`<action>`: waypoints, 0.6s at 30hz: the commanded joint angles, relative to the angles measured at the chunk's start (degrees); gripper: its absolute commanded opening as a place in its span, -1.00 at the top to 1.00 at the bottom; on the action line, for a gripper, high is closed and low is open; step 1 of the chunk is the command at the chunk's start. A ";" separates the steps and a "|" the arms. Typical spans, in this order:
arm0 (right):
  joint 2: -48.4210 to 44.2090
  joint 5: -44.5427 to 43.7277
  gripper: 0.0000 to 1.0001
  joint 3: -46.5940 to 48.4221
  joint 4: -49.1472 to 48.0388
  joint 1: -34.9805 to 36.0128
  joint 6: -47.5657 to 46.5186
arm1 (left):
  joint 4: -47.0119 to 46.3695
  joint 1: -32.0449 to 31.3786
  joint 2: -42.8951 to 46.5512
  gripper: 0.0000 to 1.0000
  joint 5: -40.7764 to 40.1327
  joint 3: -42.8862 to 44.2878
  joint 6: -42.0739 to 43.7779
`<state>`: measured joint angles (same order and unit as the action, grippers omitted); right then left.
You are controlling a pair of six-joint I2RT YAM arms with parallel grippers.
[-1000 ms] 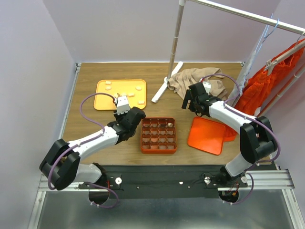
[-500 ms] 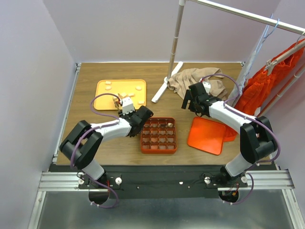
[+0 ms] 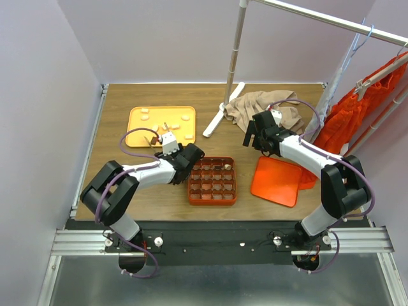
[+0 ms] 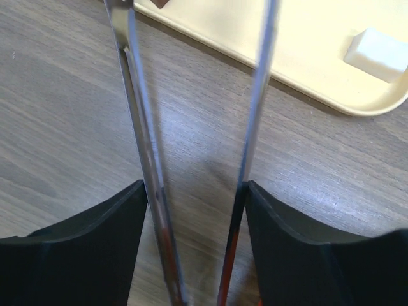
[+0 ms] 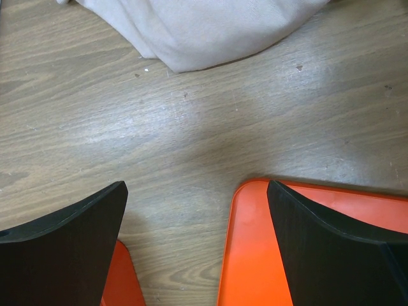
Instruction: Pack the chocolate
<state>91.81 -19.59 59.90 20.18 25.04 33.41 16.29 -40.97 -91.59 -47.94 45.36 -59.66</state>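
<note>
On the wood-grain table (image 3: 115,169), at about ten o'clock, lies a shallow tray (image 3: 159,113) of smooth yellow-orange plastic with rounded corners. The chocolate (image 3: 145,115) lies scattered on it as small matte cream lumps.

The left arm is folded sharply, its elbow at eight o'clock and its forearm running inward. Its wrist is just beside the left wall of the gridded box (image 3: 213,203), and the hand points toward eleven o'clock at the tray's near rim. The left gripper (image 4: 194,191) has its black fingers pressed on thin, shiny metal tweezers (image 4: 141,127). The two blades stand apart, and nothing shows between them over the bare wood. A brown scrap sits by the left blade's tip at the frame edge; whether they touch I cannot tell.

At six o'clock is the square orange box of small cells, with one brown lump (image 3: 226,166) in a far-row cell.

A flat, glossy orange lid (image 3: 277,182) lies at four o'clock. The right arm reaches from its base over this lid toward the table's centre. The right gripper (image 5: 196,188) is spread wide, grasping nothing, and hovers over wood beside the lid's edge.

A soft, crumpled beige cloth (image 3: 255,105) lies at one o'clock. An orange garment (image 3: 354,121) hangs at three o'clock.
</note>
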 commanded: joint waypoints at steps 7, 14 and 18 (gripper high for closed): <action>-1.02 1.31 -1.00 -0.75 -0.59 -0.16 -0.36 | -5.74 -0.16 6.42 -0.79 -0.49 -3.62 0.68; -0.93 1.58 -1.00 -0.84 -0.59 -0.25 -0.36 | -5.93 -0.07 9.23 -0.81 1.79 -5.81 -3.95; -0.93 1.75 -1.00 -0.84 -0.67 -0.25 -0.45 | -3.82 -0.07 9.68 -0.81 2.77 -7.57 -10.11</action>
<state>91.70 -18.68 59.81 20.16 25.04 33.36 11.25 -40.97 -83.13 -45.50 40.03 -61.54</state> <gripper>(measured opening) 0.997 0.903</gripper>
